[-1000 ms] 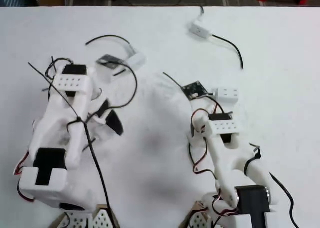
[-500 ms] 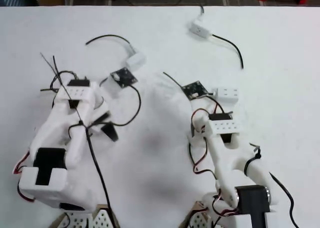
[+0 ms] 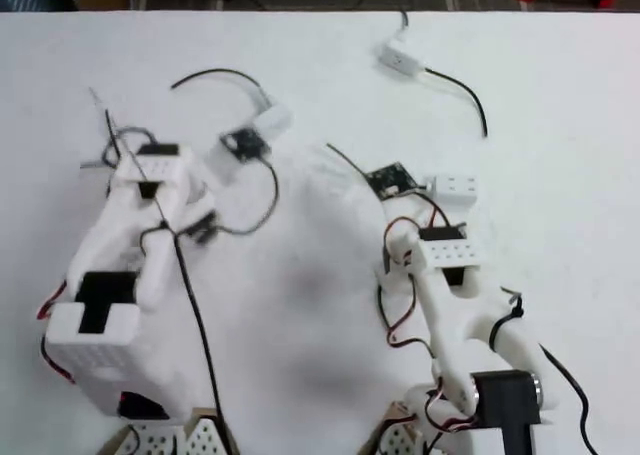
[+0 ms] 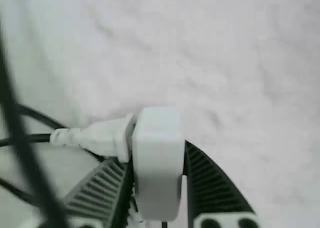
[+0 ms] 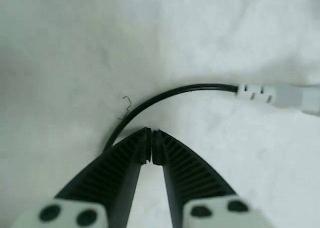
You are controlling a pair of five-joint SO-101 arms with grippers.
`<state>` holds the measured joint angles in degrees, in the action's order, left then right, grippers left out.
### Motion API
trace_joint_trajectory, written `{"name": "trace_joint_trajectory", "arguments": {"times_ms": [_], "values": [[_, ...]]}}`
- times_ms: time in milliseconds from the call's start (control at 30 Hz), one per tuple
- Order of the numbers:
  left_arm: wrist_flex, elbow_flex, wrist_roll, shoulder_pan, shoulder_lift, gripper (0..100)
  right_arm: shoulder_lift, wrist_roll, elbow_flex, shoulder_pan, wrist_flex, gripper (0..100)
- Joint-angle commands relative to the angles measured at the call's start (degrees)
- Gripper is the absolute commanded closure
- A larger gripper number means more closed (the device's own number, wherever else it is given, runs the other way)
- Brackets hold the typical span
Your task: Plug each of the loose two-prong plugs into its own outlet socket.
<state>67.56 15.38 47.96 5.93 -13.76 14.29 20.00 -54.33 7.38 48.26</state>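
on my left wrist feed the left gripper (image 4: 157, 154) is clamped on a white boxy plastic block (image 4: 156, 130), with its ribbed black fingers (image 4: 215, 188) pressed against two opposite flanks of it. a white moulded plug (image 4: 97, 135) meets one side of that block, and thin black leads (image 4: 30, 119) trail off from the plug's far end. i cannot tell how deep the plug sits, nor whether the block is lifted or resting. the white table (image 4: 225, 47) lies behind them

on my right wrist feed the right gripper (image 5: 151, 140) is closed, tips touching, with nothing between them. just past the tips a round black cable (image 5: 165, 95) curves across the table and ends in a white ribbed plug body (image 5: 280, 95), which lies flat and apart from the gripper

from the high camera i see the left arm (image 3: 130, 225) over the left part of the table and the right arm (image 3: 450, 295) right of the middle. a small white rectangular outlet block (image 3: 456, 186) lies just beyond the right arm's wrist. a second white connector block (image 3: 271, 120) lies beyond the left arm, with an arcing black cord (image 3: 215, 75) coming off it. a third white connector (image 3: 400, 58) lies near the far edge, well apart from both arms, with a short black cord (image 3: 462, 93) running from it
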Motion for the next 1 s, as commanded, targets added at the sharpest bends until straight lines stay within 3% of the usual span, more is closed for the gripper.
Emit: {"name": "trace_joint_trajectory", "arguments": {"times_ms": [0,267,533,733,967], "values": [[6.9,-13.9,-0.1,-1.1,0.5,97,1.9,-0.3,0.3,-0.3,-0.2,97.8],[16.4,-53.0,-4.4,-8.7,-7.4,98,1.9,-0.3,0.3,-0.3,-0.2,97.8],[22.2,-92.0,1.9,-9.6,-33.6,98,1.9,-0.3,0.3,-0.2,-0.2,97.8],[12.0,-103.6,7.5,-6.6,-50.2,98,1.9,-0.3,0.3,-0.1,-0.3,97.8],[-1.8,-104.6,14.2,-5.6,-61.3,98,1.9,-0.3,0.3,-0.2,-0.6,97.8]]}}
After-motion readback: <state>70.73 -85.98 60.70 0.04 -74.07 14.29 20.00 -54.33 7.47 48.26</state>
